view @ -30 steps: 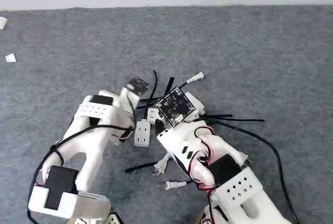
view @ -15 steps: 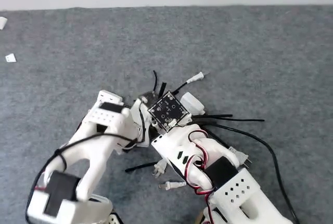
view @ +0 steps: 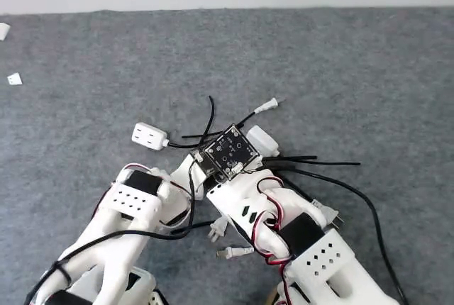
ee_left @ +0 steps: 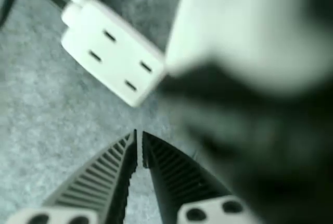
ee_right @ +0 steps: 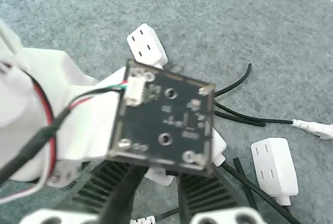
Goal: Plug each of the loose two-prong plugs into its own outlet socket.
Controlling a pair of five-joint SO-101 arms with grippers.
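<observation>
On the grey carpet the two arms crowd together over a tangle of black cords, and much of the work is covered. In the high view a black circuit board sits where the arms meet and hides what lies beneath it.

A lone socket lies clear of the arms, and its cord runs back under the board. A second socket rests just beside the board's far edge. A white plug lies near it, with its prongs pointing away from the arms. A front plug lies loose between the arms, near their bases. A half-covered plug is tucked against the right arm close by.

In the left wrist view, the left gripper has its ribbed fingers drawn almost together. Only a slit shows between them and nothing is in it. A nearby socket lies ahead of the tips, apart from them, with its slots facing up. A blurred white and dark mass covers one side, and I cannot tell what it is.

In the right wrist view, the right gripper has its jaws nearly shut. A dark board close in front blocks the tips. A white piece shows partly between the fingers, too hidden to identify. Whether it touches them cannot be told.
</observation>
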